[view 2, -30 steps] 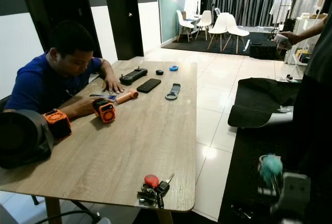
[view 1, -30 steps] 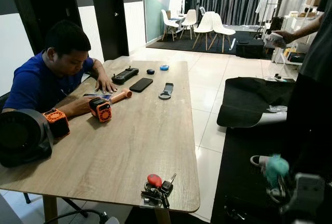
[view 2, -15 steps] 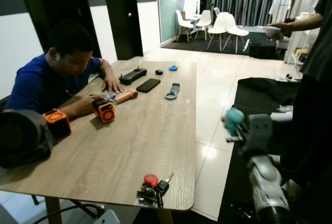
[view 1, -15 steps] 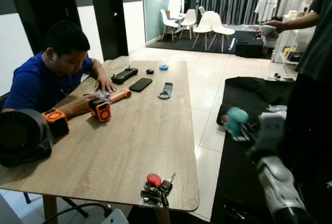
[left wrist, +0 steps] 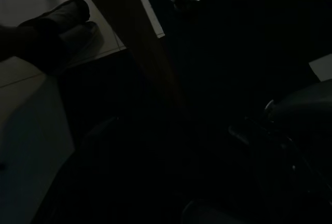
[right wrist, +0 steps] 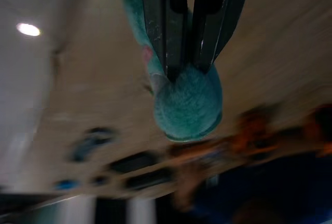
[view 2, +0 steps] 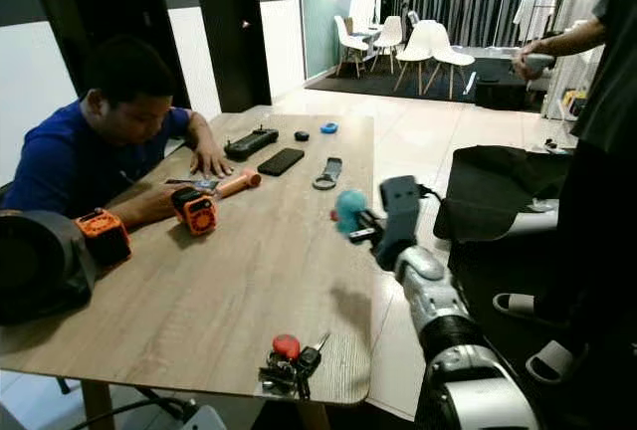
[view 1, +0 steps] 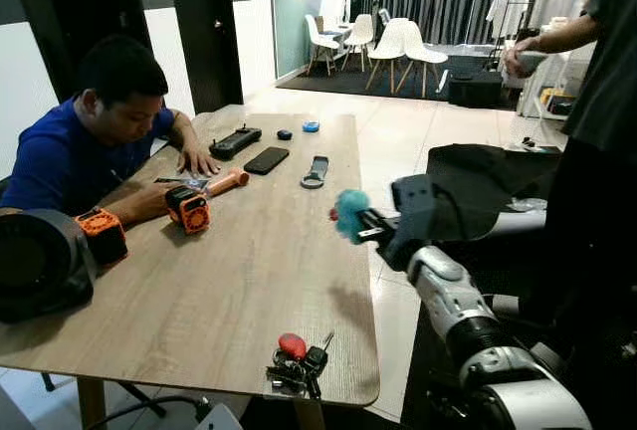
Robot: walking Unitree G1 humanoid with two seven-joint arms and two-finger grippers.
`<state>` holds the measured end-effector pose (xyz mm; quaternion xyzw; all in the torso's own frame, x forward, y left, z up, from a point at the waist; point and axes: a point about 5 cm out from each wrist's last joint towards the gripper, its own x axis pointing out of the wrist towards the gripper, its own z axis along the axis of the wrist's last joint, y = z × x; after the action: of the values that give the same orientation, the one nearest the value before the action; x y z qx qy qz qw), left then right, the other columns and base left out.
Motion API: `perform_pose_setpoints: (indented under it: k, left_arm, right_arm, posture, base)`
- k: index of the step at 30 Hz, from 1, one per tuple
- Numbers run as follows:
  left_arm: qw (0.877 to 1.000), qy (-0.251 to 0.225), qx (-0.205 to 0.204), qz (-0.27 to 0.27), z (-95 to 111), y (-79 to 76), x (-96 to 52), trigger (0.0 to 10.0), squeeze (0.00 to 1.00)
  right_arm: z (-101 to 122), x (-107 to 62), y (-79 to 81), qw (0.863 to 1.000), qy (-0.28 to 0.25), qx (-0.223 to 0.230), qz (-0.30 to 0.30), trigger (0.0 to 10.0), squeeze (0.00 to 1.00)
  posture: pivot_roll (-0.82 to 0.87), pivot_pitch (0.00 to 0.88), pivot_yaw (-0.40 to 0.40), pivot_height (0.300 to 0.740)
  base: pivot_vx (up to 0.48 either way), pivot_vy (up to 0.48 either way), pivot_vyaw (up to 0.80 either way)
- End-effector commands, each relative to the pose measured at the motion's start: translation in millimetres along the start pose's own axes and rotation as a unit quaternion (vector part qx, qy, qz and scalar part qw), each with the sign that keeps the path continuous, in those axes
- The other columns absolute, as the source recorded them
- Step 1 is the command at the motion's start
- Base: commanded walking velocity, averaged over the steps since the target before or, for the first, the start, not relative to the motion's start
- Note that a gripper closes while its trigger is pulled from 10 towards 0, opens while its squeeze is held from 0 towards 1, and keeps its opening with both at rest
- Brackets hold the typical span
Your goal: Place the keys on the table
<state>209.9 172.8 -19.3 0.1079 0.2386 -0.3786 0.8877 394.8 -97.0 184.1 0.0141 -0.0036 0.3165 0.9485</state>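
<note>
The right arm has been swung up from low at the robot's side and out over the table edge. The right gripper is clamped on a teal pom-pom — in the wrist view its fingers are pressed close around the fluff. Any keys hanging from it cannot be made out. Another bunch of keys is already lying at the near edge. The carry is judged nearly done — lowering and release are still required. The left gripper's state cannot be told from its dark view.
</note>
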Motion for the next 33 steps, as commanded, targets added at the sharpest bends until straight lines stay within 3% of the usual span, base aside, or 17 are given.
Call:
perform_pose_setpoints:
  k: [1, 2, 6, 12, 14, 20, 27, 33]
  left_arm:
    - [1.0, 0.004, -0.013, 0.0, -5, -5.3, 0.4, 10.0, 0.0]
    - [1.0, 0.003, -0.013, -0.001, -5, -5.9, 0.4, 10.0, 0.0]
    - [1.0, 0.0, -0.015, -0.001, -5, -6.3, 0.3, 10.0, 0.0]
    - [1.0, -0.014, -0.02, 0.007, 0, -5.6, 2.8, 10.0, 0.0]
    - [1.0, -0.015, -0.021, 0.007, 0, -5.6, 3.0, 10.0, 0.0]
    - [0.999, -0.021, -0.019, 0.013, 3, -4.4, 3.5, 10.0, 0.0]
    - [0.999, -0.024, -0.017, 0.018, 4, -2.9, 2.6, 10.0, 0.0]
    - [1.0, -0.022, -0.011, 0.017, 5, -1.8, 1.8, 10.0, 0.0]
  right_arm:
    - [-8, 6.0, 15.8, 0.998, 0.028, -0.004, 0.056, 10.0, 0.0]
    - [-15, 9.4, 31.2, 0.993, 0.036, -0.001, 0.112, 10.0, 0.0]
    - [-18, 11.0, 39.7, 0.989, 0.035, 0.002, 0.143, 10.0, 0.0]
    - [-7, 19.5, 66.2, 0.974, -0.012, 0.022, 0.227, 10.0, 0.0]
    - [-7, 19.8, 68.8, 0.971, -0.012, 0.021, 0.237, 10.0, 0.0]
    - [-23, 15.5, 88.1, 0.947, 0.019, 0.003, 0.321, 10.0, 0.0]
    - [-41, 7.9, 92.4, 0.936, 0.051, 0.013, 0.347, 10.0, 0.0]
    - [-46, 6.0, 88.2, 0.944, 0.049, 0.014, 0.325, 10.0, 0.0]
  posture:
    - [0.03, 0.04, 0.003, 0.74]
    - [0.02, 0.043, 0.001, 0.74]
    - [0.02, 0.048, -0.003, 0.74]
    - [0.02, 0.051, -0.022, 0.74]
    - [0.02, 0.05, -0.023, 0.74]
    - [0.03, 0.045, -0.033, 0.74]
    - [0.04, 0.041, -0.035, 0.74]
    - [0.04, 0.035, -0.032, 0.74]
  base:
    - [0.0, 0.0, 0.0]
    - [0.0, 0.0, 0.0]
    - [0.0, 0.0, 0.0]
    - [0.0, 0.0, 0.0]
    - [0.0, 0.0, 0.0]
    - [0.0, 0.0, 0.0]
    - [0.0, 0.0, 0.0]
    - [0.0, 0.0, 0.0]
